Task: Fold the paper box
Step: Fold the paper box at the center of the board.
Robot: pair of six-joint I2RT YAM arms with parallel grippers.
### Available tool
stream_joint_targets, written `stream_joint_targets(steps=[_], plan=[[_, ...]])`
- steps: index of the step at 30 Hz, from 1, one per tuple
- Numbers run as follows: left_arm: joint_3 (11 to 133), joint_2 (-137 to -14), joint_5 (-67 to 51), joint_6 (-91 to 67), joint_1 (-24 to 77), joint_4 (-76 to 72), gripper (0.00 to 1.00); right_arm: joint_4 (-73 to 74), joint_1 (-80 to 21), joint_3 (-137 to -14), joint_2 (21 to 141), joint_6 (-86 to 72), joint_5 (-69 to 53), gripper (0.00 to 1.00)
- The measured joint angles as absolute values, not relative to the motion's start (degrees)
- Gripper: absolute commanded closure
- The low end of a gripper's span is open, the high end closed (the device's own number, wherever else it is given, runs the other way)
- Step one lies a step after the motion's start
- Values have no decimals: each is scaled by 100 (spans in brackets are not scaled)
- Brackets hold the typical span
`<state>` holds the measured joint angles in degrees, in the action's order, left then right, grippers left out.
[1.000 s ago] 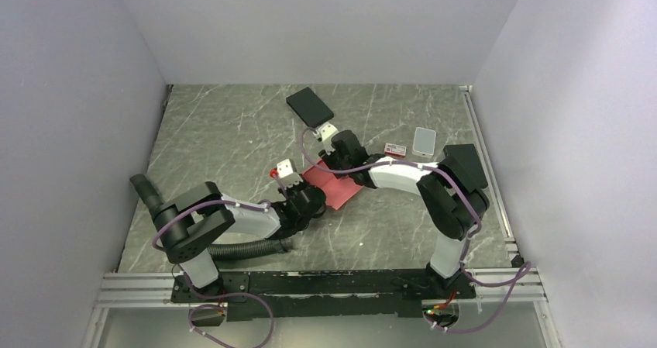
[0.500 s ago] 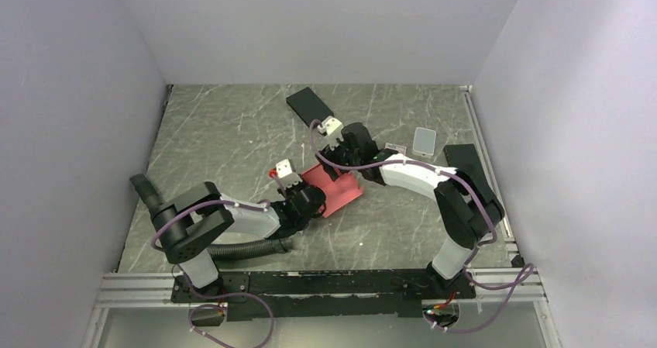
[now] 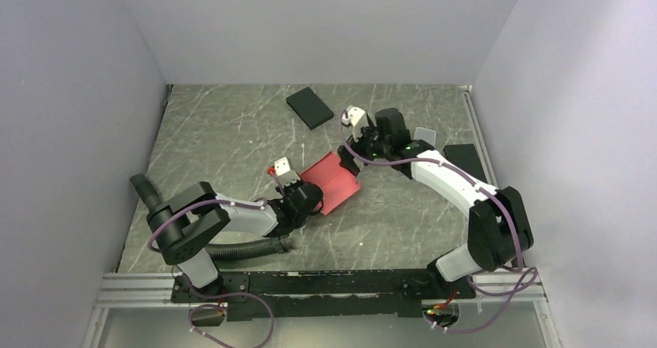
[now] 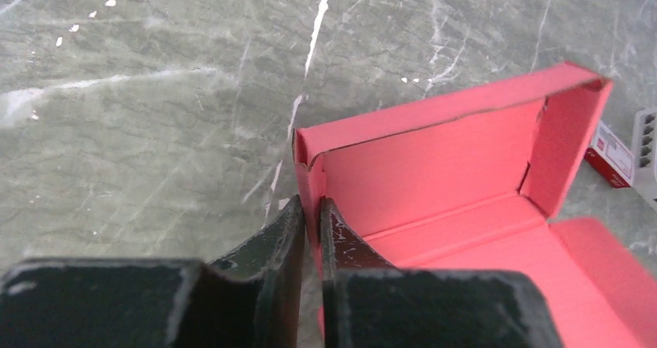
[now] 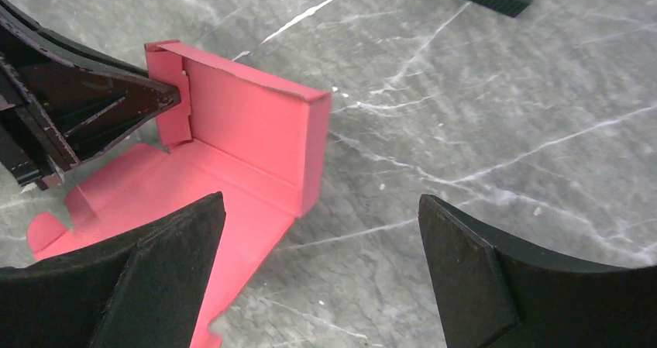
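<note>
Paper box (image 3: 333,179): pinkish-red card, half raised, lying near the middle of the table (image 3: 232,146) between the two arms. Long wall upright, short end wall upright at each end, base panel flat, further flap with a rounded tab spread flat on the tabletop.

Left gripper (image 3: 300,199): low at the near-left end of the box. Jaws almost closed, pinching the upright end wall; seen from the left wrist, one finger (image 4: 283,236) outside the wall, the other inside, card edge between them.

Right gripper (image 3: 361,145): raised beyond the far-right side of the box, apart from it. Jaws spread wide, nothing between the fingers (image 5: 166,243); only box corner and tabletop below.

Black box (image 3: 310,107): flat, far centre of the table, well apart from the paper box.

Small red-and-white carton (image 4: 612,154): on the table just beyond the box's right end.

Black ribbed hose (image 3: 240,249): beside the left arm, near edge.
</note>
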<state>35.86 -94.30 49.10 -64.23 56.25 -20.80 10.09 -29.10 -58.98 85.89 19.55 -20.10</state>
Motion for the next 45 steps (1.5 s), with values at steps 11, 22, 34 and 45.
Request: stream_joint_targets(steps=[11,22,34,45], plan=[[3474,-9198,4657,-6418,5516,-1612,58,1072,-2580,-5898,8259,1955,-2622,0],[3365,-9021,4429,-6477,5334,-1592,52,1074,-2561,-5898,8259,1931,-2773,0],[3538,-9229,3557,-7161,4779,-1391,60,1074,-2403,-5898,8259,1885,-2917,0],[4401,-9856,2668,-7765,4366,-921,92,1072,-2320,-5896,8259,1828,-3057,0]])
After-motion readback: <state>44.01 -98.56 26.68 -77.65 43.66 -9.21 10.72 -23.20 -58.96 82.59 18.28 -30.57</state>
